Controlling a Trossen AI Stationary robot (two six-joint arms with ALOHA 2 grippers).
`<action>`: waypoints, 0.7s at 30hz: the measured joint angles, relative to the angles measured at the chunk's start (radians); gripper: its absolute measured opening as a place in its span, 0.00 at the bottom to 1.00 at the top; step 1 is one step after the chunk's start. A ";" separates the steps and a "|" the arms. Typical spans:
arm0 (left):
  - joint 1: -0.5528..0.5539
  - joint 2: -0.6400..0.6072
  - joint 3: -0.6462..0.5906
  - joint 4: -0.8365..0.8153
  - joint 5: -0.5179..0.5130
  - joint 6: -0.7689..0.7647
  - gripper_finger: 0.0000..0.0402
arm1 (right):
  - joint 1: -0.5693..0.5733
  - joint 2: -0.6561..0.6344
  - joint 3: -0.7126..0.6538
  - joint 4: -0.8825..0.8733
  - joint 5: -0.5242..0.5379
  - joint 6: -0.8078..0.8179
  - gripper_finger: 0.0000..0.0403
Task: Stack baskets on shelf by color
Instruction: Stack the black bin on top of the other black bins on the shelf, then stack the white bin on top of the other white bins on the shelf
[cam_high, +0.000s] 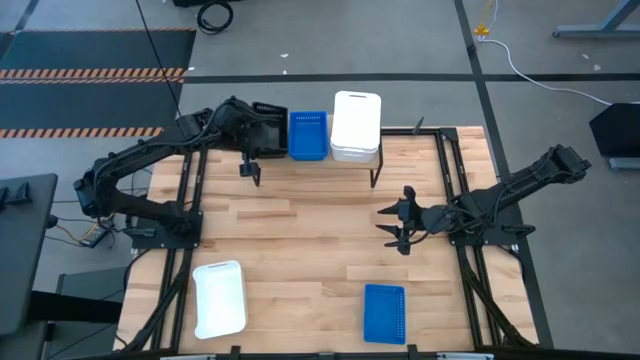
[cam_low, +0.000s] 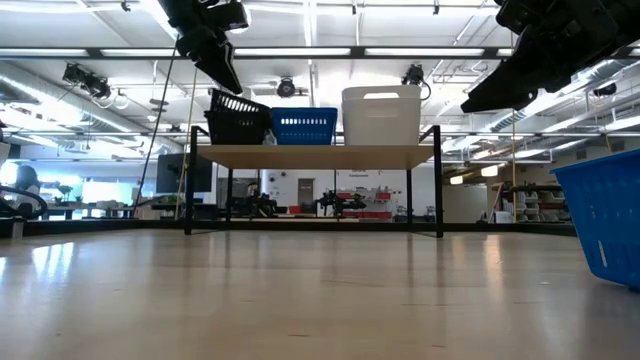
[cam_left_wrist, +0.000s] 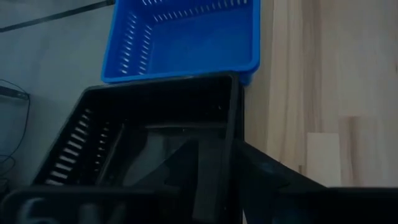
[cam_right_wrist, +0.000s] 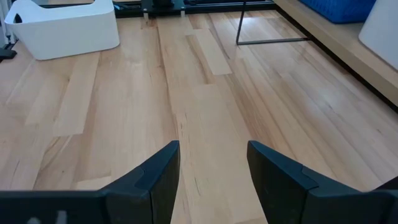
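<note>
Five baskets, wooden tabletop, concrete floor

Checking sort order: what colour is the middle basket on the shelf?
Blue. The middle basket sits between black and white ones; clearest in the high view.

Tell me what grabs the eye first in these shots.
The low wooden shelf on thin black legs at the table's far edge, carrying a black perforated plastic basket, a blue perforated plastic basket and a white plastic basket in a row. The left tool is at the black one, which sits tilted. A second white basket and a second blue basket wait at the near edge.
</note>
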 joint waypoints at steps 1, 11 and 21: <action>0.000 0.000 0.000 0.000 0.000 -0.003 0.27 | 0.000 0.000 0.000 0.000 0.000 0.000 0.48; -0.001 0.000 0.000 0.000 0.000 -0.030 0.17 | 0.000 0.000 0.000 0.000 0.000 0.000 0.48; -0.180 -0.009 0.000 -0.097 0.001 -0.246 0.13 | 0.000 0.000 0.000 -0.032 0.001 0.000 0.48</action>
